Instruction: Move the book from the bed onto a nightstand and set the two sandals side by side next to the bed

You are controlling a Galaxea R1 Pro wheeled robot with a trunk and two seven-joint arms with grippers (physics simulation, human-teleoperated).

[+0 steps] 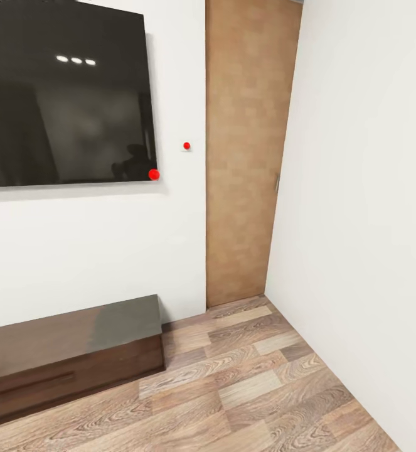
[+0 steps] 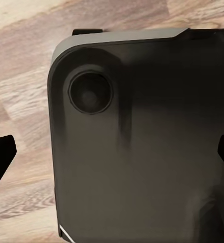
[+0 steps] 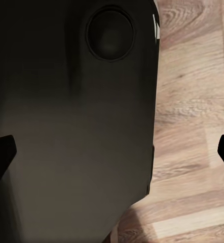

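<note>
Head view gives me a wall-hung TV (image 1: 63,94), a long dark cabinet (image 1: 69,351) and a wooden door (image 1: 245,157); book, sandals and bed are nowhere before me. Both my pincers (image 2: 112,154) (image 3: 112,152) hang spread and empty over the plank floor (image 1: 264,389). I judge the book light and thin: pinch it by an edge.

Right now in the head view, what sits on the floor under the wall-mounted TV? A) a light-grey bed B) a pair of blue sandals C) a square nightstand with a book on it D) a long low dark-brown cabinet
D: a long low dark-brown cabinet stands on the wood-plank floor against the white wall, directly below the black TV screen.
</note>
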